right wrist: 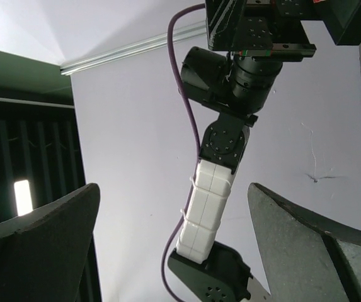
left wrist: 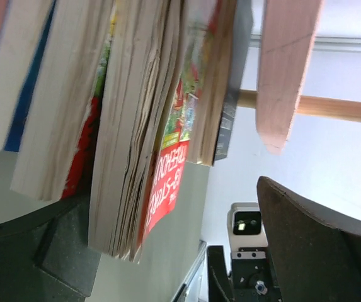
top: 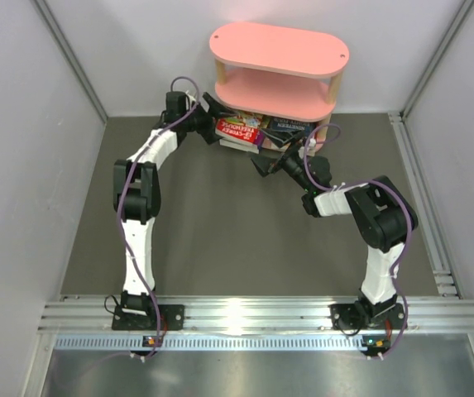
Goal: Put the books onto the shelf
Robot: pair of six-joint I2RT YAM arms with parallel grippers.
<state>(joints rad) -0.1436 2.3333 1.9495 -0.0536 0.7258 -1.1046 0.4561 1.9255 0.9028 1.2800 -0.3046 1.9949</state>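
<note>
The books (top: 249, 130) lie stacked on the lowest tier of the pink shelf (top: 278, 50). My left gripper (top: 212, 112) is at the stack's left end. In the left wrist view the books (left wrist: 142, 126) show edge-on, pale pages and a red cover, with the pink shelf board (left wrist: 287, 69) beside them. The left gripper (left wrist: 171, 201) is open, and the stack's near end lies between its wide-spread fingers (left wrist: 319, 245), beside the left one. My right gripper (top: 268, 159) is just in front of the shelf. In its wrist view the right gripper (right wrist: 174, 189) is open and empty.
Grey walls close the workspace on both sides and behind the shelf. A pale wooden post (left wrist: 331, 107) of the shelf stands past the board. The right arm's wrist camera (left wrist: 246, 223) faces my left arm. The left arm (right wrist: 208, 207) crosses the right wrist view.
</note>
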